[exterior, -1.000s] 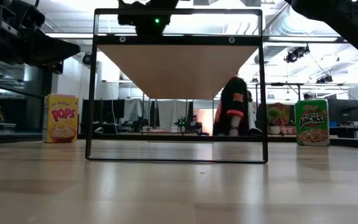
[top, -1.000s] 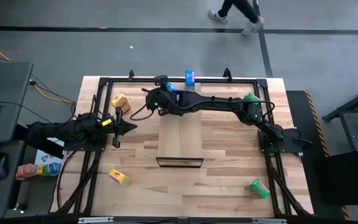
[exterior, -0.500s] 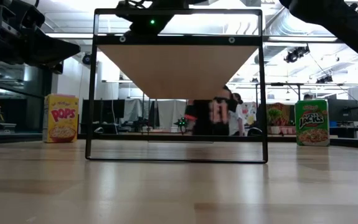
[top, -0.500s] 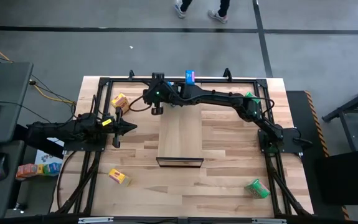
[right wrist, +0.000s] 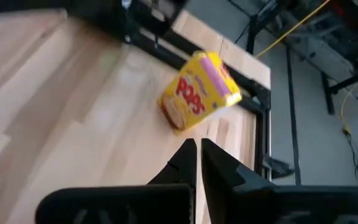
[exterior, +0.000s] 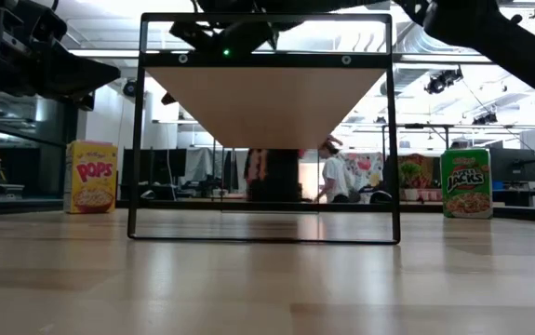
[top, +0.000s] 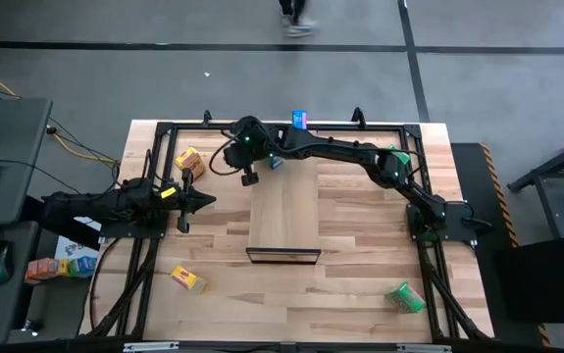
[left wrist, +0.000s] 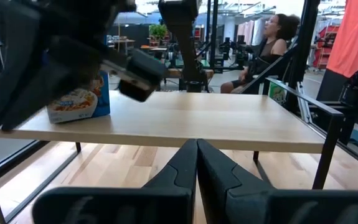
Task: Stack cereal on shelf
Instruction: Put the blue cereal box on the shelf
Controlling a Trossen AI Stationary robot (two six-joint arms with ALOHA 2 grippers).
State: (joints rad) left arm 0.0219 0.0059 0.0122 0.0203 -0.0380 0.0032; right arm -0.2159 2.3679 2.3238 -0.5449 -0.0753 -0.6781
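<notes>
The right gripper [top: 249,177] hangs over the far left part of the desk [top: 360,294], just off the left edge of the shelf [top: 283,211], with its fingers clenched and nothing between them. In the right wrist view a yellow box [right wrist: 198,91] lies directly ahead of those fingers, tilted on the desk beside the black frame [right wrist: 166,43]; this appears to be the next box to fetch. One blue box [left wrist: 79,99] already stands on the shelf at its far end. The left gripper [top: 206,201] waits at the left side of the desk, fingers clenched and empty. To do the step well, spread the fingers before descending, turn the wrist so they line up across the narrow faces of the tilted yellow box, and keep clear of the frame rail close behind it. A second yellow box [top: 187,279] and a green box [top: 404,296] lie near the front of the desk, and another green box [top: 395,154] sits far right.
</notes>
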